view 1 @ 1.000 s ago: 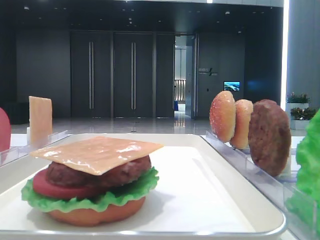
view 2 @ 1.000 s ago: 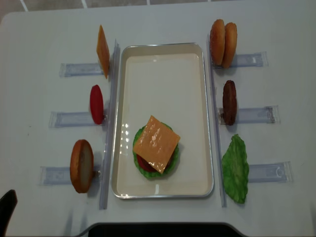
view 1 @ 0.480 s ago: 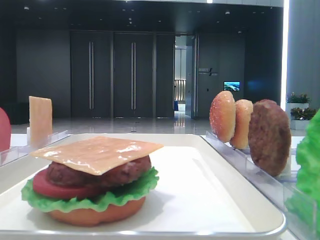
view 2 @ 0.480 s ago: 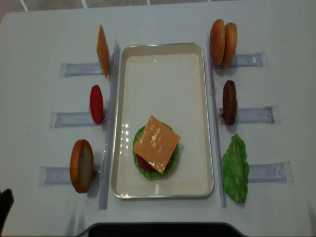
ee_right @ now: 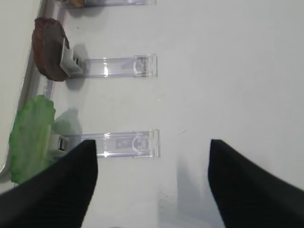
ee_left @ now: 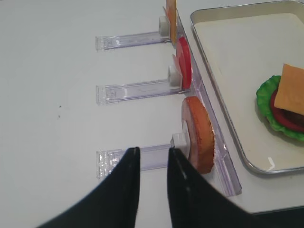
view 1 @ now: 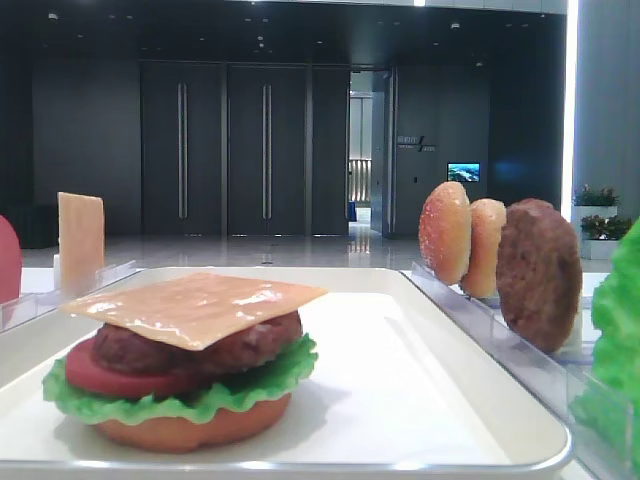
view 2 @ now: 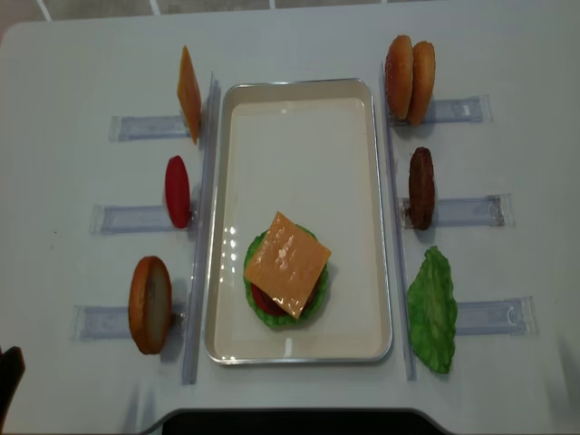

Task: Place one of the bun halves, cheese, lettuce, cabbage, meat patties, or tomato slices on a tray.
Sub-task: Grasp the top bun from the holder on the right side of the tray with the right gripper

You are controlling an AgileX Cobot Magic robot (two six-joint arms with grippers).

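On the white tray (view 2: pixel 299 109) stands a stack with a cheese slice (view 2: pixel 286 264) on top of a patty, tomato and lettuce (view 1: pixel 180 395). The sesame bun top (view 2: pixel 399 77) stands on edge in the far right rack, beside a paler bun half (view 1: pixel 487 247). A meat patty (view 2: pixel 420 188) and a lettuce leaf (view 2: pixel 432 310) stand nearer on that side. My right gripper (ee_right: pixel 151 142) is open and empty over the lettuce rack's outer end. My left gripper (ee_left: pixel 153 151) hangs with a narrow gap, empty, beside a smooth bun half (ee_left: pixel 198 135).
Left of the tray, clear racks (view 2: pixel 136 127) hold an upright cheese slice (view 2: pixel 188 93) and a tomato slice (view 2: pixel 178 191). A long clear rail (view 2: pixel 395 227) runs along each side of the tray. The left arm shows as a dark corner (view 2: pixel 9 381) at the table's near left edge.
The dark left arm has closed its gripper partway at the near left corner of the overhead view. The food and tray have not moved.
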